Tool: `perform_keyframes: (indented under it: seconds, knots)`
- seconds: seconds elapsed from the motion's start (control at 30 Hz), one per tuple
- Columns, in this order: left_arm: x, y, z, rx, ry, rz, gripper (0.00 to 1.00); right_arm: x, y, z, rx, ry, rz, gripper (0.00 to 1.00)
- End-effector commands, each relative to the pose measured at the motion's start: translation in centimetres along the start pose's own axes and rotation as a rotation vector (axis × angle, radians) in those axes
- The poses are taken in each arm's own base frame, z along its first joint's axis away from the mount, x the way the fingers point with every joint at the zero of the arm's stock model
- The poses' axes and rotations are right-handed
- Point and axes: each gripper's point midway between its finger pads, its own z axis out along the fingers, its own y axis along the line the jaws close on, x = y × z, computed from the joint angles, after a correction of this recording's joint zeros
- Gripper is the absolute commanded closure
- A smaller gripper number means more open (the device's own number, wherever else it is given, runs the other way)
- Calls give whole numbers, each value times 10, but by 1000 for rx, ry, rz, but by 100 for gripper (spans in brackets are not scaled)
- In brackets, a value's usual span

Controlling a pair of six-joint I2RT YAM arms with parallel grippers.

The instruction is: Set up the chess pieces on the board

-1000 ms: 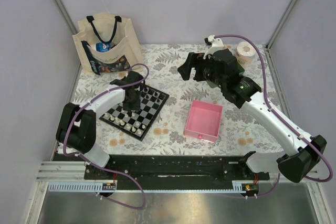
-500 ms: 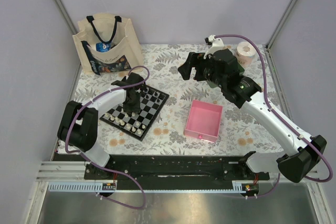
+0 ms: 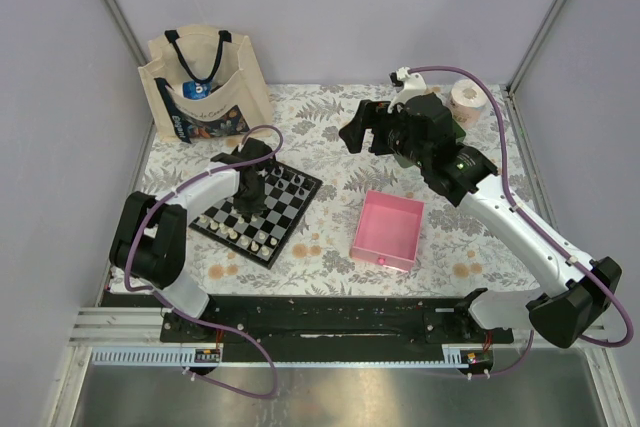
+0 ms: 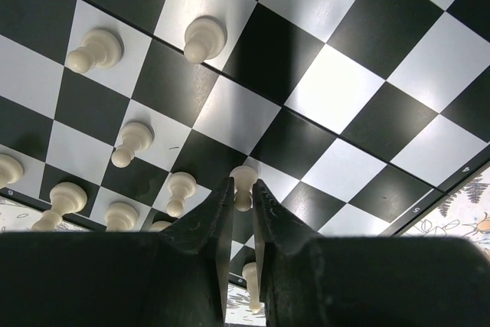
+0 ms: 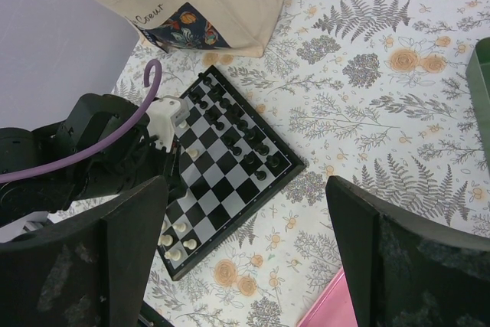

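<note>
**Flowered table [image 3: 310,112], left jaws on a pawn**

Your board [image 4: 337,86] lies straight under the left gripper [image 4: 243,187], with bare squares stretching ahead of its fingertips. The right gripper [image 5: 246,186] hangs high and well apart from the board, jaws spread wide and holding nothing, so the left arm is by far the nearer one.

The left jaws are pinched in on a cream pawn [image 4: 243,177]. It stands upright between the tips, with no gap showing on either side. Its long axis runs up toward the wrist, so I judge a straight lift is what you need.

Watch the neighbouring pawn [image 4: 181,189] just outside the finger on the view's left, and a second pawn [image 4: 250,275] behind the tips, nearer the wrist. A sideways drag could topple either.
</note>
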Motion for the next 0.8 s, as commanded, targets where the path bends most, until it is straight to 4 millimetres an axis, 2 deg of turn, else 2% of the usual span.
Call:
perform_keyframes:
  seconds: [0.0,0.1,0.17,0.23,0.33,0.53,0.77]
  knots:
    - [-9,1,-4,-1,-40,-19,81,-11,4,1,-24,-41,7,7]
    - [-7,1,-3,1,-33,-17,84,-10,3,2,-22,-40,8,7]
    - [-9,2,-4,-7,-46,-33,93,-10,4,2,-25,-39,7,7]
    - [-11,2,-8,0,-67,-45,94,-11,3,3,-23,-42,8,7]
    - [-10,2,-15,12,-82,-52,100,-10,3,4,-24,-38,8,6]
    - [1,6,-26,25,-84,-59,100,-9,4,4,-28,-38,7,6]
    - [14,6,-22,40,-53,-64,100,-8,3,6,-28,-36,9,6]
